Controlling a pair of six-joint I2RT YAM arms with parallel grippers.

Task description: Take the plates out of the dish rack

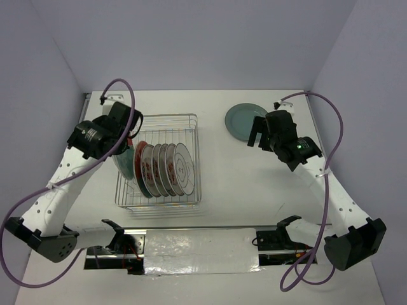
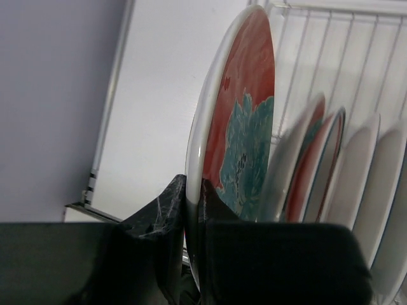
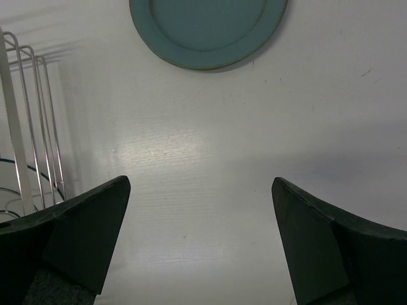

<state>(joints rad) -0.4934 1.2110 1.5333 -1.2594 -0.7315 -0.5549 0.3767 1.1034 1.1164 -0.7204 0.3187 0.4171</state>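
The wire dish rack [image 1: 191, 124] stands left of centre with several plates [image 1: 168, 169] upright in it, side by side. At the row's left end is a red plate with a teal pattern [image 2: 245, 114], and my left gripper [image 2: 193, 185] is shut on its upper rim, one finger on each face. That gripper [image 1: 130, 132] sits at the rack's back left corner in the top view. The other plates [image 2: 356, 171] lean just to the right of the held one. My right gripper [image 3: 200, 241] hangs open over bare table with nothing between its fingers.
A teal plate [image 1: 243, 121] lies flat on the table at the back right, just beyond the right gripper [image 1: 257, 136]; it also shows in the right wrist view [image 3: 206, 28]. Side walls close in the table. Rack wires [image 3: 28, 127] show left of the right gripper.
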